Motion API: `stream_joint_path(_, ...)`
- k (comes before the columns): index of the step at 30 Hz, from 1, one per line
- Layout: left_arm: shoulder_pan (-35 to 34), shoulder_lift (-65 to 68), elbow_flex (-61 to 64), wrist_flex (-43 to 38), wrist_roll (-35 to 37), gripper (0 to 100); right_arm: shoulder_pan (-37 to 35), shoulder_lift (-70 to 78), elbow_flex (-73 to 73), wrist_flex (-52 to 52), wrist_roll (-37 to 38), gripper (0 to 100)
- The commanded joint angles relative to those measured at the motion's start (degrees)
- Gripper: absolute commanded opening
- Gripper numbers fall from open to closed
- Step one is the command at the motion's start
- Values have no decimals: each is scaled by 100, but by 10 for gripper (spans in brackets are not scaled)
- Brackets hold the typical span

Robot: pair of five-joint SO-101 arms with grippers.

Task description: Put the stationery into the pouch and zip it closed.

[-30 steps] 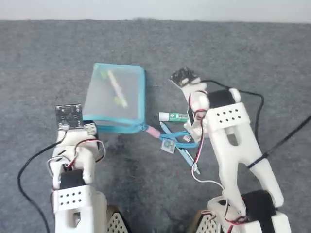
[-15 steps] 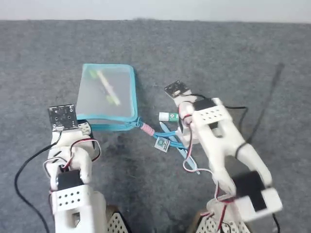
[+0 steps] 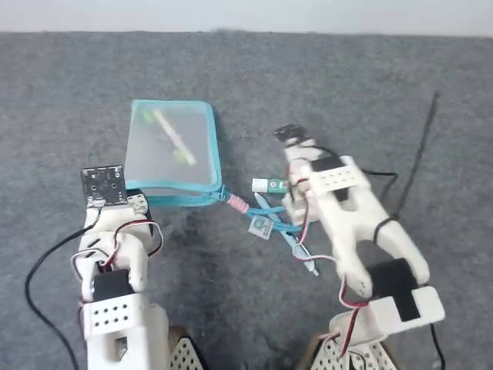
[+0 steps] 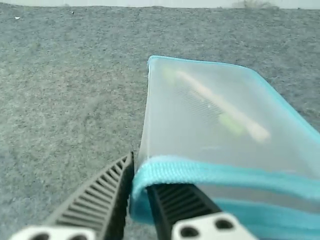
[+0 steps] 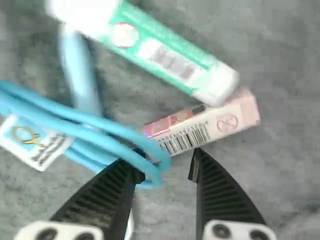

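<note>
Pouch (image 3: 171, 150): flat on the grey mat (image 3: 370, 92), just beyond the left arm, with a green-and-white pen (image 3: 173, 139) showing through its translucent wall
Left gripper (image 4: 137, 197): fingers pinched tight on the pouch's teal near edge, and that looks like the only anchor it has
Right gripper (image 5: 164, 162): fingers apart, low over the loose pile, one finger against the blue cord (image 5: 85, 127) and the other beside the pink eraser (image 5: 205, 125)
Loose pile: green-and-white stick (image 5: 150, 52), eraser, cord and its paper tag (image 5: 32, 142), all crowded just beside the pouch's corner and none of it inside yet
Snag risk: a close from here could trap the cord loop along with the eraser, and the lift would drag the whole tangle
Slip risk: the eraser lies askew just beyond the fingertips, so a squeeze could twist it out sideways
Mouth risk: I can't tell whether the left pinch holds one lip or both, and if it's both, nothing goes in
Slide risk: it's a light pouch on fabric, so a hard push from an incoming item could shove it or tear it from the pinch
Zip risk: cord left trailing across the opening would likely jam the zip
</note>
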Motion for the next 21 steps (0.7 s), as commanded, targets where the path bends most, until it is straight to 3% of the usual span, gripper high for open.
stream_joint_path(1,70,9,-426,-193,-62,12,716,-66,-26,-110,-404,154)
stream_joint_path(10,70,18,-426,-193,-62,12,1086,-268,-79,453,-440,156)
stream_joint_path(21,70,44,-418,-193,-62,12,1103,-1859,-70,629,-765,156)
